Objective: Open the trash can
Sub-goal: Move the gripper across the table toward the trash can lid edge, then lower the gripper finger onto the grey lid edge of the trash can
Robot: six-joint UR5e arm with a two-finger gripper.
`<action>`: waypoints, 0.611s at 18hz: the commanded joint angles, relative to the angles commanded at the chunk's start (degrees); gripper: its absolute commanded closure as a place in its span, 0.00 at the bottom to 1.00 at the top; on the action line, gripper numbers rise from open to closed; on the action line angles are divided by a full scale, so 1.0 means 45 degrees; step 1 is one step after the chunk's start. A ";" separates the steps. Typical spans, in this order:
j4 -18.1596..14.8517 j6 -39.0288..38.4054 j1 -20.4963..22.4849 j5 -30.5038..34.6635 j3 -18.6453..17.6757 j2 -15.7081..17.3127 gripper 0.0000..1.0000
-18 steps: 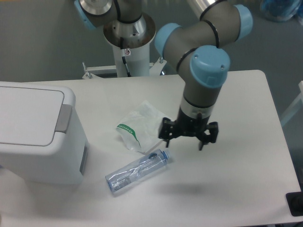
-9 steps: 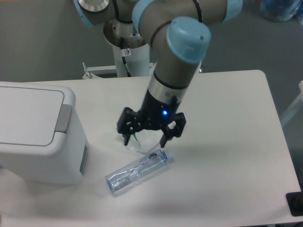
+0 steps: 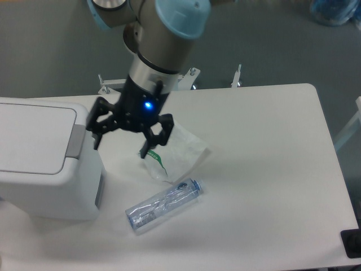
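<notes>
- Camera view from above and in front: the table is a white top with rounded corners that fills most of the frame, with grey floor behind it.
- Next in size, the trash can stands at the table's left edge, a white boxy bin with rounded corners. Its flat lid lies closed, and the grey push tab sits on the lid's right side.
- Reaching down from the top of the frame, the arm has a grey body and a light blue joint cap, with a small blue light glowing near its wrist.
- At the arm's lower end, the gripper hangs above the table just to the right of the trash can, close to the push tab. Its black fingers are spread wide with nothing between them; whether the left finger touches the bin cannot be told.
- A crumpled clear plastic bag with a green mark lies just right of the gripper.
- Smallest, a clear plastic bottle with a blue cap lies on its side in front of the bag, near the trash can's right front corner.
</notes>
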 joint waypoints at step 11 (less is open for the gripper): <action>0.0254 -0.0176 -0.0508 0.0000 -0.0196 -0.0663 0.00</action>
